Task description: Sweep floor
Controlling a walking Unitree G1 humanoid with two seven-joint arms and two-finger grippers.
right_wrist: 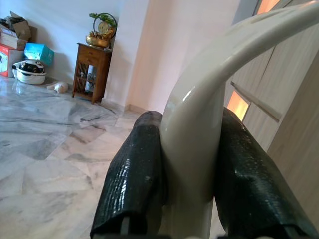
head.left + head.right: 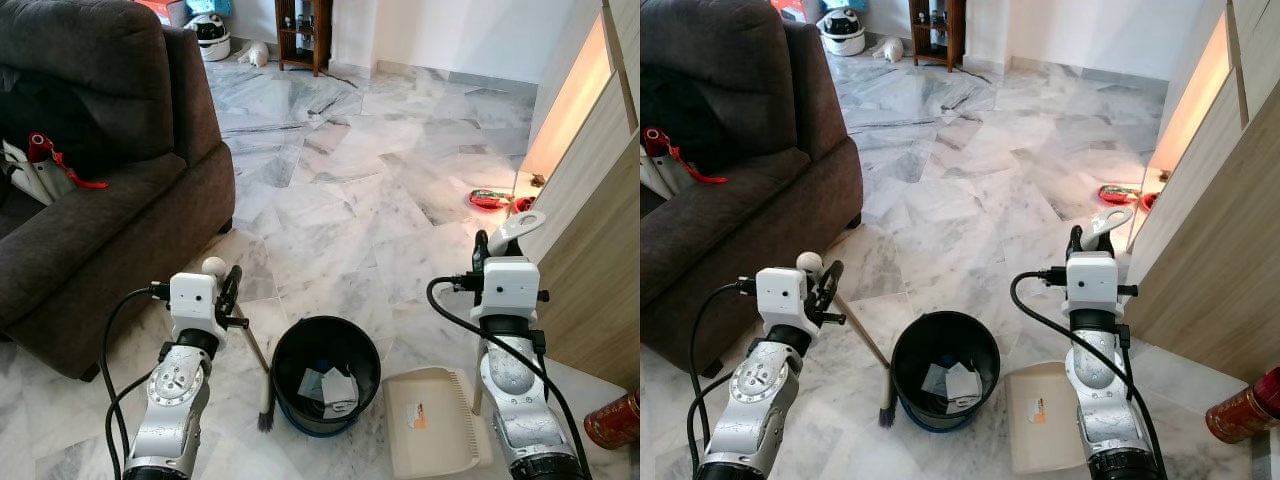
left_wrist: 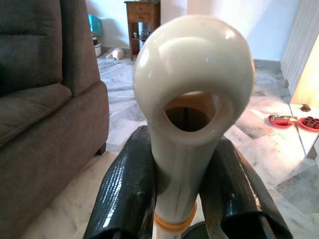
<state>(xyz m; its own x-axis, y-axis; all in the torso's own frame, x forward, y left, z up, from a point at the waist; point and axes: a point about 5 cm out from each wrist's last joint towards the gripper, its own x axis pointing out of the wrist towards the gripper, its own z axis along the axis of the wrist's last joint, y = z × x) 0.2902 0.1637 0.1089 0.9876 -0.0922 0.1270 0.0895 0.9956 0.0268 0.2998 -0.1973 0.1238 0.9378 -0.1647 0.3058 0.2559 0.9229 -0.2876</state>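
Observation:
My left gripper (image 2: 228, 290) is shut on the cream handle of a small broom (image 3: 192, 104), just below its ringed end. The handle slants down to the dark bristles (image 2: 266, 415), which rest on the marble floor left of a black bin (image 2: 290, 350). Paper scraps (image 2: 330, 388) lie inside the bin. My right gripper (image 2: 485, 250) is shut on the curved cream handle (image 1: 199, 119) of a dustpan. The beige pan (image 2: 430, 420) lies flat on the floor right of the bin.
A dark brown sofa (image 2: 110, 200) stands on the left, close to my left arm. A wooden cabinet wall (image 2: 600, 240) runs along the right, with a red can (image 2: 612, 418) at its foot. Red dishes (image 2: 490, 199) lie on the floor ahead. Open marble floor stretches toward a wooden side table (image 2: 305, 30).

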